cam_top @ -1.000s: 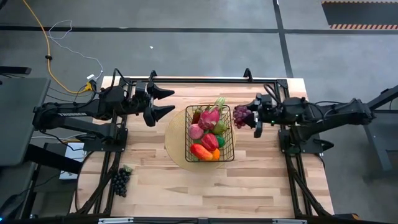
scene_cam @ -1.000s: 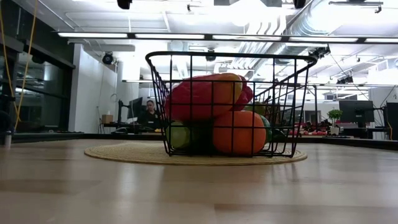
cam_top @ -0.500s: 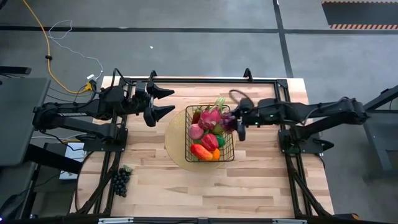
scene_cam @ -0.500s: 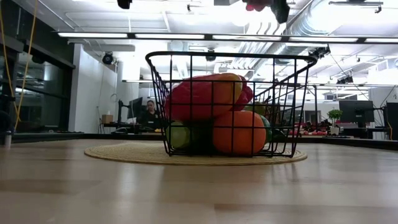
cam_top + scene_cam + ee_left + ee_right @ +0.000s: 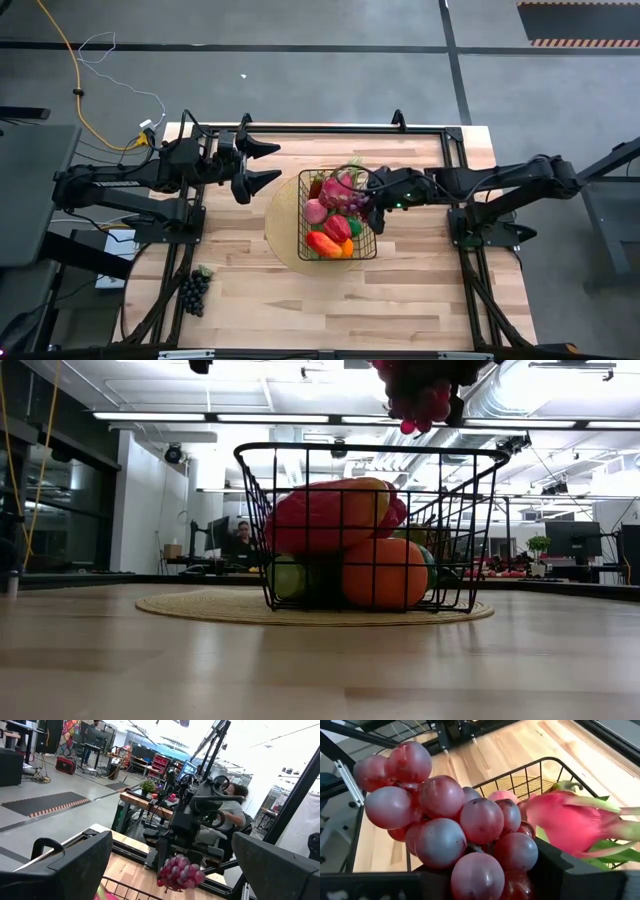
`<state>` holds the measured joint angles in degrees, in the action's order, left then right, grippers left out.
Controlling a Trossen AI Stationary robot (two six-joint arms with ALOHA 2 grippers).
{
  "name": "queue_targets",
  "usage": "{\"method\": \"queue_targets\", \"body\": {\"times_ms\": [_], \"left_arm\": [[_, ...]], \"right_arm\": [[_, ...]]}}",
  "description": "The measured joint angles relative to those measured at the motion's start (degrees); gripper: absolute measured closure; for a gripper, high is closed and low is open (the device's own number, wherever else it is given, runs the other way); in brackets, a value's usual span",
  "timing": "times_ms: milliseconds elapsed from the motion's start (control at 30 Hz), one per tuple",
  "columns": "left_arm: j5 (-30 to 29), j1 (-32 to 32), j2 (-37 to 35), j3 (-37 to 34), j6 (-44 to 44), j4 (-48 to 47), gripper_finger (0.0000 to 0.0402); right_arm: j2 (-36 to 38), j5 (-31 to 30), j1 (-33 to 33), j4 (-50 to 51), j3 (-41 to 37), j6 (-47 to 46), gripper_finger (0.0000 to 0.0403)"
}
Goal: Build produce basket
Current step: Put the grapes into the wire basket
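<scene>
Right pincer (image 5: pixel 372 200) stretched out slanting down over basket (image 5: pixel 370 238) rim, clamped on red grapes (image 5: pixel 357 199) hanging above piled produce (image 5: pixel 332 225); left pincer (image 5: pixel 262 165) spread wide, parked near bench's far-left edge.

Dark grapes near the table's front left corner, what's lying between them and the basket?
Nothing. In the high view only bare wood separates the dark grapes from the basket, apart from the round woven mat that the basket stands on.

An open-plan lab or workshop is shown — exposed ceiling ducts (image 5: pixel 480 400), desk monitors (image 5: pixel 575 540), a red tool cabinet (image 5: pixel 159 764).
</scene>
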<state>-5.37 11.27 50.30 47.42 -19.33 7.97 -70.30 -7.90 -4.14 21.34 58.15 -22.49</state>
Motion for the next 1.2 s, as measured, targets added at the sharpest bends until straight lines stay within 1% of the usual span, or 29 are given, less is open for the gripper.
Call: {"method": "queue_targets", "body": {"times_ms": [267, 633, 867, 1000, 1200], "left_arm": [[0.0, 0.0, 0.0, 0.0, 0.0, 0.0, 0.0002], [0.0, 0.0, 0.0, 0.0, 0.0, -0.3, 0.0002], [0.0, 0.0, 0.0, 0.0, 0.0, -0.4, 0.0002], [0.0, 0.0, 0.0, 0.0, 0.0, -0.4, 0.0002], [0.0, 0.0, 0.0, 0.0, 0.0, -0.4, 0.0002]], "right_arm": [[-1.4, -0.1, 0.0, 2.4, 0.0, -1.3, 0.0252], [-8.8, -0.1, 0.0, 3.9, 0.0, -1.7, 0.0252], [-10.5, -0.1, 0.0, 5.6, 0.0, -1.3, 0.025], [-10.7, -0.1, 0.0, 5.9, 0.0, 0.2, 0.0236], [-10.7, -0.1, 0.0, 7.0, 0.0, 0.4, 0.0201]]}}
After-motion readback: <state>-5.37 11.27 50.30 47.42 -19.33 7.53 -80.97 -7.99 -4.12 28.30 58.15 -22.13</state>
